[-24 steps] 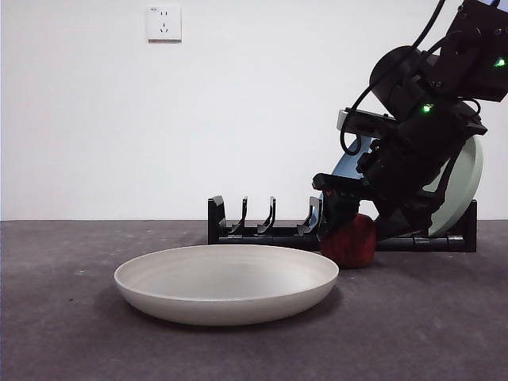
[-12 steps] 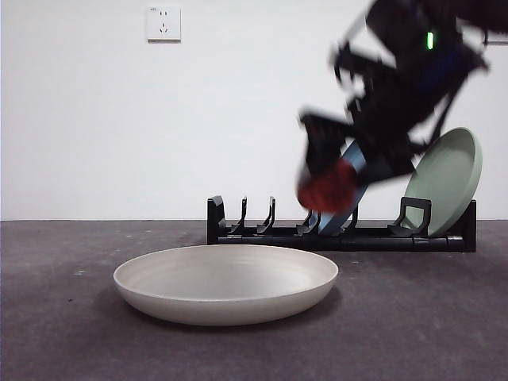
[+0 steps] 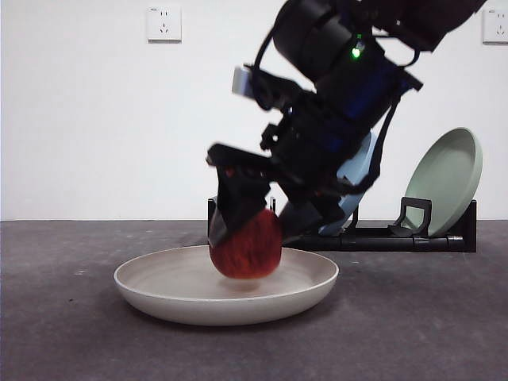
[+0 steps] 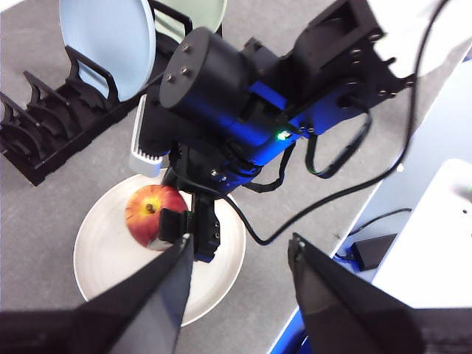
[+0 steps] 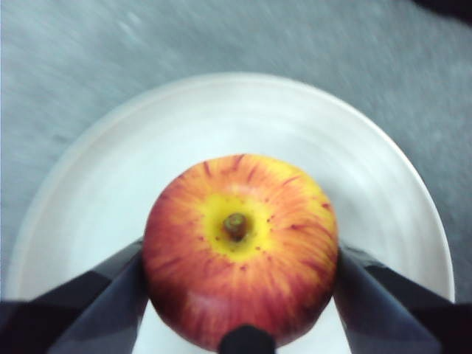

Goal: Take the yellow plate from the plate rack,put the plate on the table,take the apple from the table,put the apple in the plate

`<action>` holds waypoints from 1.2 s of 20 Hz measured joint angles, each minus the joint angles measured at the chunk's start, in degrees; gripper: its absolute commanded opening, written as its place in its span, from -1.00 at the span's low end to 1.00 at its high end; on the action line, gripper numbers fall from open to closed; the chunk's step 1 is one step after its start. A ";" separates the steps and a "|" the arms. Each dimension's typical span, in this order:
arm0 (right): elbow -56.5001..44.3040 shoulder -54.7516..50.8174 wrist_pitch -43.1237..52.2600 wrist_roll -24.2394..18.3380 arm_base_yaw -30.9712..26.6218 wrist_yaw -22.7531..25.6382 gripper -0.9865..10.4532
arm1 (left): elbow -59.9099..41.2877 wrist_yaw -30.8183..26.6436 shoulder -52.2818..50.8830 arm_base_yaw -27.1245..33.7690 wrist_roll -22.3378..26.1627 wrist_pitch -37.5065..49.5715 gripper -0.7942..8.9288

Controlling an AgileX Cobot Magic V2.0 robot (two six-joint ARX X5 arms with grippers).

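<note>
The yellow plate [image 3: 159, 290] lies flat on the table [image 3: 63, 349], in front of the plate rack [image 3: 413, 242]. My right gripper [image 3: 248, 230] is shut on the apple [image 3: 245, 248] and holds it low inside the plate, over its middle. I cannot tell if the apple touches the plate. In the right wrist view the apple [image 5: 240, 243] sits stem up between the jaws of the gripper [image 5: 240, 295], with the plate [image 5: 110, 162] under it. My left gripper [image 4: 240, 273] is open and empty, high above the plate [image 4: 103, 273] and the apple [image 4: 147, 210].
A blue plate [image 3: 357, 171] and a pale green plate [image 3: 448, 178] lean in the rack's right slots. The rack [image 4: 44, 140] has several free slots on its other end. The table's edge, cables and a white surface [image 4: 435, 243] lie beyond the right arm [image 4: 243, 110].
My right gripper lifted the apple from the table beside the rack, carried it left and lowered it over the plate. The plate and rack have not moved.
</note>
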 measured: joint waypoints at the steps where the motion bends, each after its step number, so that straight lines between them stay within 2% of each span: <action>1: 0.00 0.76 -0.04 0.02 -0.02 0.02 -0.86 | 0.00 0.02 0.00 0.00 0.00 -0.09 -0.39; 5: 0.00 1.38 -0.02 0.00 -0.11 0.13 -0.85 | 0.00 0.02 0.00 0.00 0.00 -0.37 -0.39; 6: 0.00 1.38 -0.02 0.00 -0.11 0.11 -0.77 | 0.00 0.02 0.00 0.00 0.00 -0.39 -0.39; 7: 0.00 1.38 -0.04 0.00 -0.11 0.09 -0.57 | 0.00 0.02 0.00 0.00 0.00 -0.46 -0.39; 9: 0.00 1.38 -0.09 0.00 -0.11 0.07 0.05 | 0.00 0.02 0.00 0.00 0.00 -1.27 -0.39; 10: 0.00 1.38 -0.11 0.00 -0.11 0.07 0.24 | 0.00 0.02 0.00 0.00 0.00 -1.68 -0.39; 15: 0.11 1.01 -2.23 0.02 -0.09 0.00 0.28 | 0.00 0.00 0.00 0.00 0.00 -3.41 -0.39; 19: 0.17 -7.32 -5.22 0.22 -0.09 -0.02 0.28 | 0.00 -0.02 0.00 0.00 0.00 -5.31 -0.39; 24: 0.31 -21.09 -21.07 0.24 -0.09 -0.33 0.27 | 0.00 -0.02 0.00 0.00 0.00 -6.78 -0.39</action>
